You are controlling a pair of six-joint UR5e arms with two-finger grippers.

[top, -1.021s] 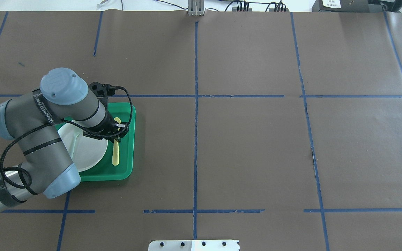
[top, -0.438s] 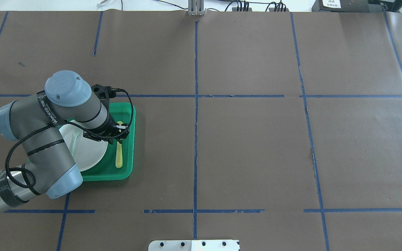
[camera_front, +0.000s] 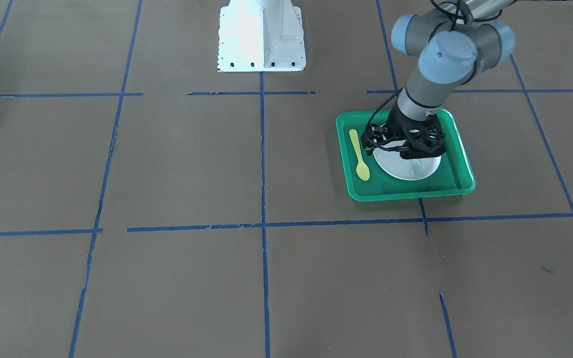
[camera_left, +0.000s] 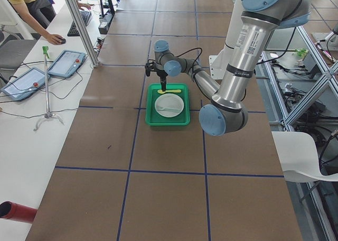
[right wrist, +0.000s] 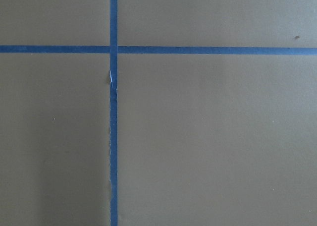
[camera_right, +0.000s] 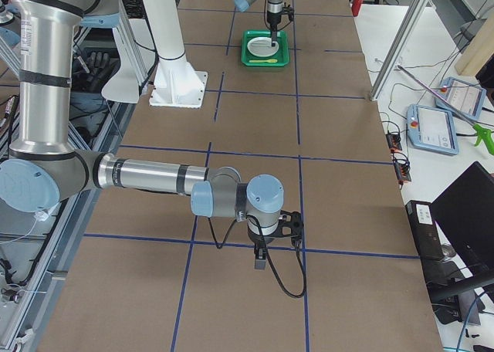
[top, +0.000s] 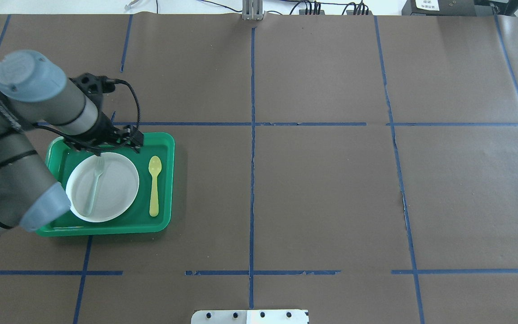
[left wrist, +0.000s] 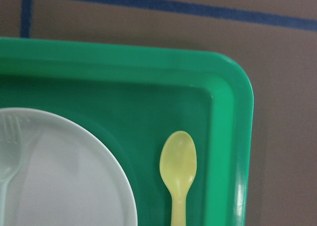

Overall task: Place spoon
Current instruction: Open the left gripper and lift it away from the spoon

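We judge the spoon (top: 154,186) placed, free in the tray (top: 171,180) beside the plate (top: 115,184); the left gripper (camera_front: 410,154) gapes.

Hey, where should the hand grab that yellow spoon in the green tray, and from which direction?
Grip the spoon at mid-handle, coming straight down from above and closing across its slim width. It lies flat on the green tray between the white plate and the tray's wall, so a sideways approach looks blocked.
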